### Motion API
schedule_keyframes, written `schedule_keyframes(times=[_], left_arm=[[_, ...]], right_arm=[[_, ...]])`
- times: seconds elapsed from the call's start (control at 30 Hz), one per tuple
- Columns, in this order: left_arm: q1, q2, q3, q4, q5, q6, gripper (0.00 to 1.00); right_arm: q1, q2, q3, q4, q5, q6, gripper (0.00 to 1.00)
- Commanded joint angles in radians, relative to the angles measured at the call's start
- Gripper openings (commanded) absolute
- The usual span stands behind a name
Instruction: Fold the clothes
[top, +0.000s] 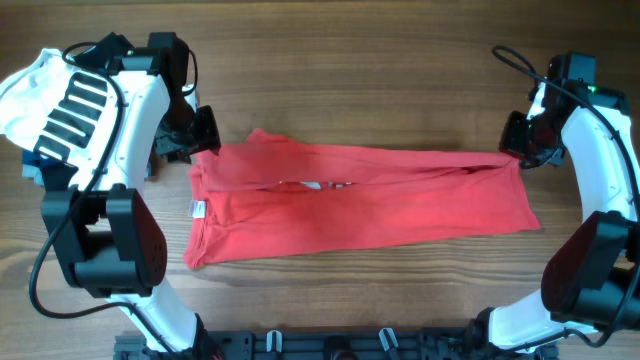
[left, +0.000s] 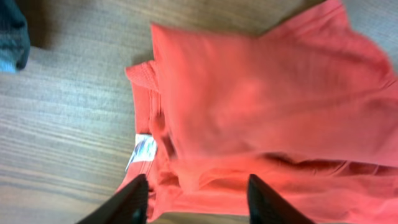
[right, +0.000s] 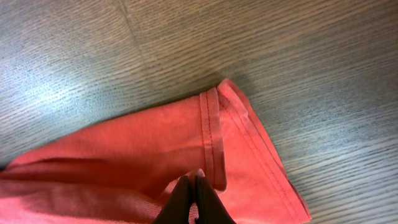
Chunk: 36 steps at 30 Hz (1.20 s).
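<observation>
1. The red T-shirt (top: 360, 200) lies in the middle of the table (top: 380, 90). Its long axis runs from the left edge toward the right edge.
2. It is folded lengthwise into a wide band. A white label (top: 197, 209) sits at the left end and the stitched hem (right: 212, 134) at the right end. A bit of white print (top: 315, 185) shows through the slit along the fold.
3. The left gripper (left: 196, 202) is at the shirt's far-left corner with its fingers spread wide. They stand over the cloth near the label, with nothing clamped between them.
4. The right gripper (right: 194, 193) is at the shirt's far-right corner. Its fingers are pressed together on the red cloth just beside the hem seam, pinching it.
5. A white garment with black stripes (top: 55, 100) lies on a blue garment (top: 33, 168) in the far-left corner. The pile is partly hidden under the left arm and sits apart from the shirt.
6. Bare wood runs along the far edge behind the shirt. A narrower strip of bare wood runs along the near edge in front of it.
7. The shirt's right end stops short of the right edge. Its left end lies near the left arm's base.
</observation>
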<state>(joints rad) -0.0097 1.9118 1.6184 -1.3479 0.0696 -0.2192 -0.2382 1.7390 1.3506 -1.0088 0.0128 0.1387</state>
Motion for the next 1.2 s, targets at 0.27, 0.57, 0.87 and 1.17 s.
schedule_keyframes(times=[0.27, 0.57, 0.87, 1.17], left_arm=[[0.007, -0.017, -0.011, 0.174, -0.016, 0.006, 0.58], [0.008, 0.085, -0.012, 0.268, -0.04, 0.006, 0.64], [0.016, 0.229, -0.012, 0.274, -0.042, -0.002, 0.63], [0.016, 0.249, -0.012, 0.283, -0.041, -0.002, 0.31]], right_arm=[[-0.004, -0.021, 0.0, 0.003, 0.024, 0.018, 0.04], [-0.004, -0.021, 0.0, 0.003, 0.024, 0.018, 0.04], [-0.004, -0.021, 0.0, 0.002, 0.024, 0.018, 0.04], [-0.004, -0.021, 0.0, 0.002, 0.024, 0.018, 0.04]])
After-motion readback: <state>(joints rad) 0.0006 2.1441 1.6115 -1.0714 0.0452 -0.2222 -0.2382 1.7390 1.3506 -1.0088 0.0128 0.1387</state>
